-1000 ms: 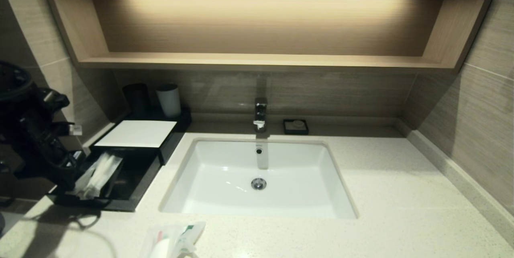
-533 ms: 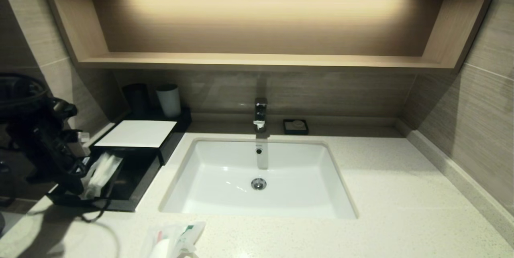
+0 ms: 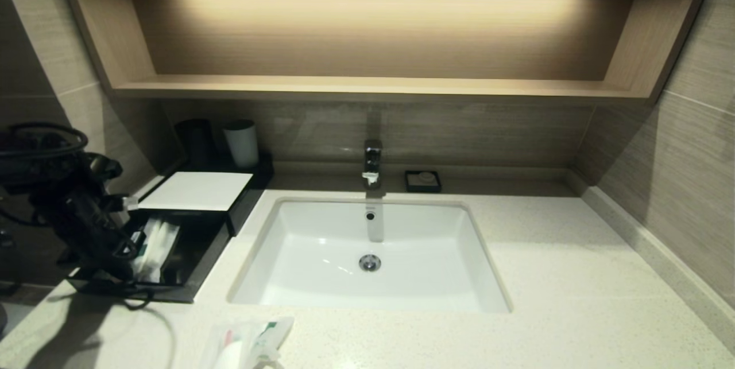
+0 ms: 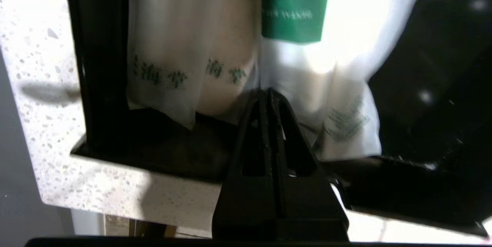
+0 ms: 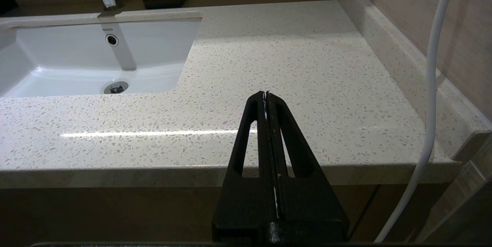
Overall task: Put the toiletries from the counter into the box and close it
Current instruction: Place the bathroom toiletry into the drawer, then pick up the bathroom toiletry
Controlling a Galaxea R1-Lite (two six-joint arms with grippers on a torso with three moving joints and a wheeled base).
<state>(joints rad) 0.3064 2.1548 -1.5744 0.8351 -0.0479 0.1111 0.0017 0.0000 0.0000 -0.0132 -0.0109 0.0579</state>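
Left hand (image 4: 268, 92) pinching packets (image 4: 230, 47) (drawer (image 3: 189, 254))

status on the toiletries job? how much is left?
Partly done. Packets are in the open drawer of the box, with the left gripper shut on their edge. One packet lies on the counter near the front edge, and the drawer needs closing. The right gripper is parked, shut.

Speckled polished stone counter (image 5: 292, 58), glossy white ceramic sink (image 3: 367, 260), translucent plastic-wrapped packets (image 4: 238, 47), matt wooden shelf (image 3: 367, 42).
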